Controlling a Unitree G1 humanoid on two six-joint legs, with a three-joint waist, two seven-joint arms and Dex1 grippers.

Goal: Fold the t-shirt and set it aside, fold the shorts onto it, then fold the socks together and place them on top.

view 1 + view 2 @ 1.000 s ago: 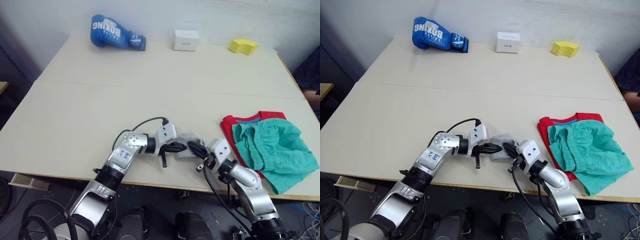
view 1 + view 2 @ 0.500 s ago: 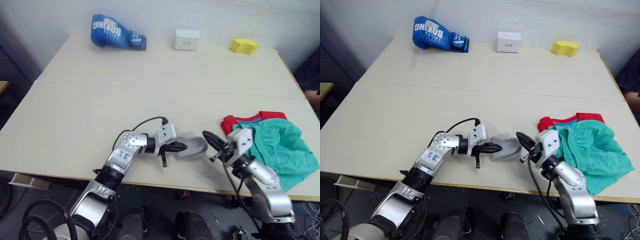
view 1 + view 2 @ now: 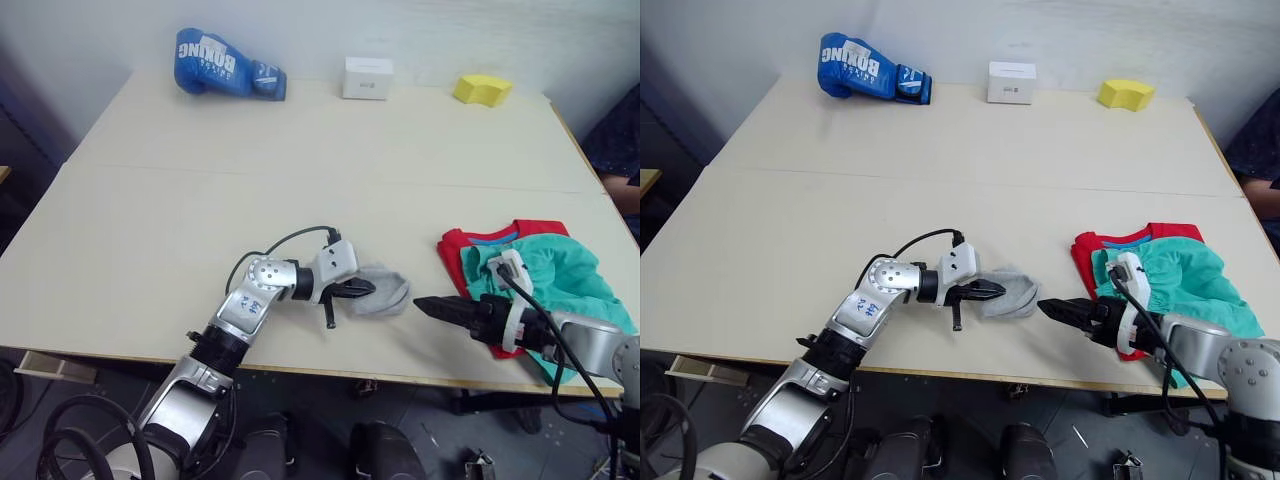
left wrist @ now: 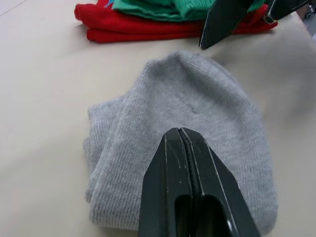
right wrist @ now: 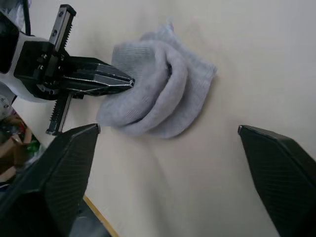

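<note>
Judging by the stack at the table's (image 3: 150, 200) near right, t-shirt (image 3: 462, 250) under shorts (image 3: 560, 275), only the doubled-over socks (image 3: 385, 292) remain, pinned by the closed left tool (image 3: 366, 289) while the right tool (image 5: 168, 187) gapes beside them.

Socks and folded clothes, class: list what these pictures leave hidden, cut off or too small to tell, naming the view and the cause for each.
- Socks: in the left wrist view the left gripper covers their near part; whether it pinches cloth cannot be told.
- T-shirt: in the eye views the shorts cover most of it, so its fold is hidden.
- Shorts: the right arm hides their near edge.
- White box: its print is too small to read.
</note>
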